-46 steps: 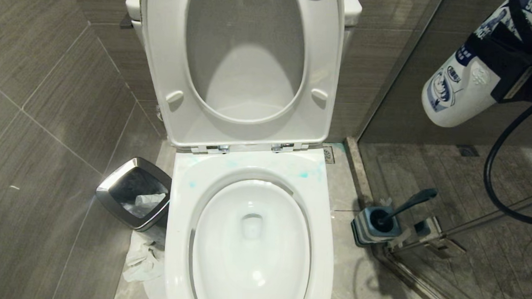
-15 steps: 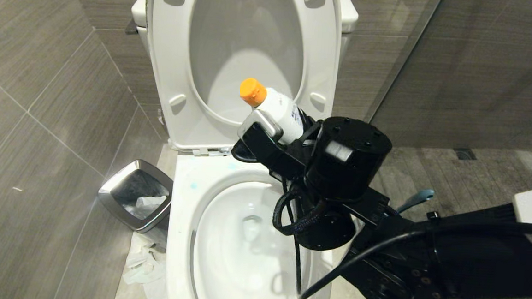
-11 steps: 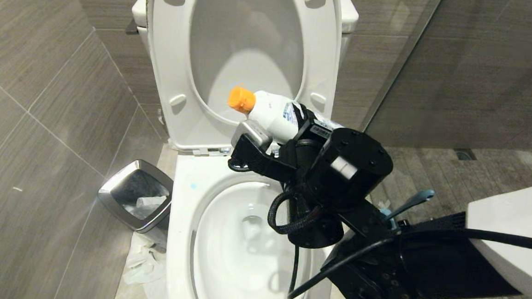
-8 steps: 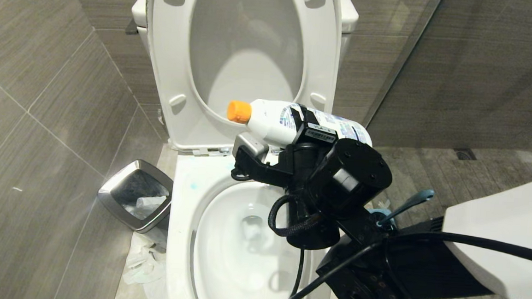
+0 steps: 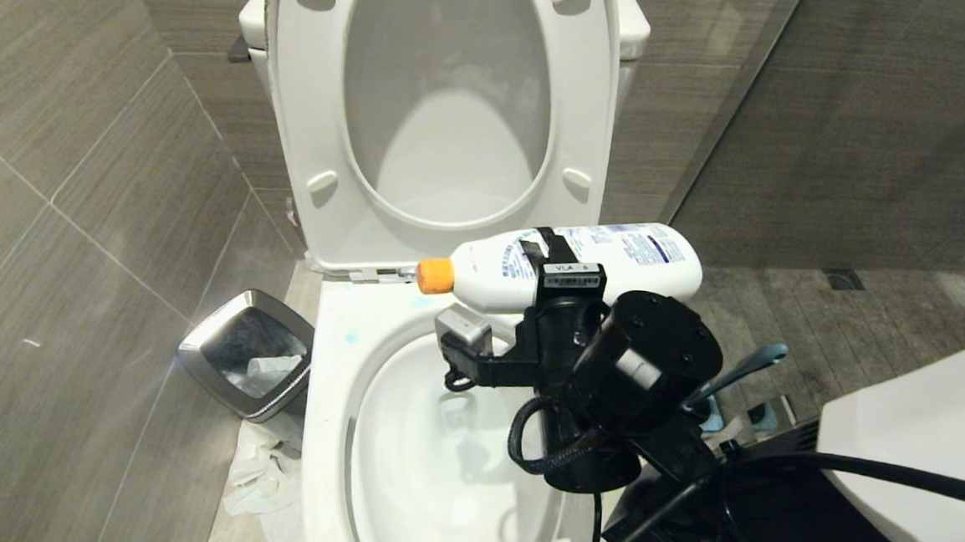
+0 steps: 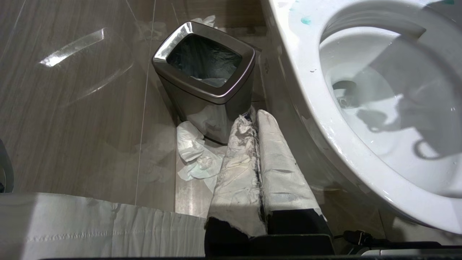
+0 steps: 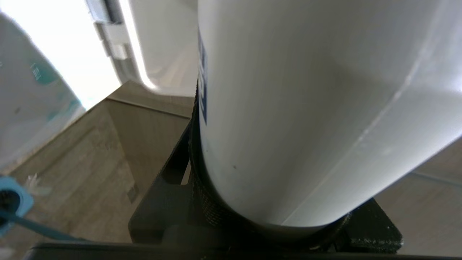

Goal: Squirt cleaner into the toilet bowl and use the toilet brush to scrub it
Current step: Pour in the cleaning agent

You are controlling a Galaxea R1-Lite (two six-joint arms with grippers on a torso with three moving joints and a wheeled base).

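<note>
Bottle of cleaner [image 5: 583, 265] lay nearly level in the right claw [image 5: 562, 269], pinched around its middle, long axis running across the toilet bowl [image 5: 330, 429], orange cap [image 5: 434, 275] pointing toward the robot's left and slightly down, over the back rim. Likely needs more tipping before a squirt lands in the basin. Toilet brush [image 5: 740, 372] stood in its holder, right of the bowl. Left claw [image 6: 258, 159] pressed together, low beside the bin [image 6: 205, 77].
</note>
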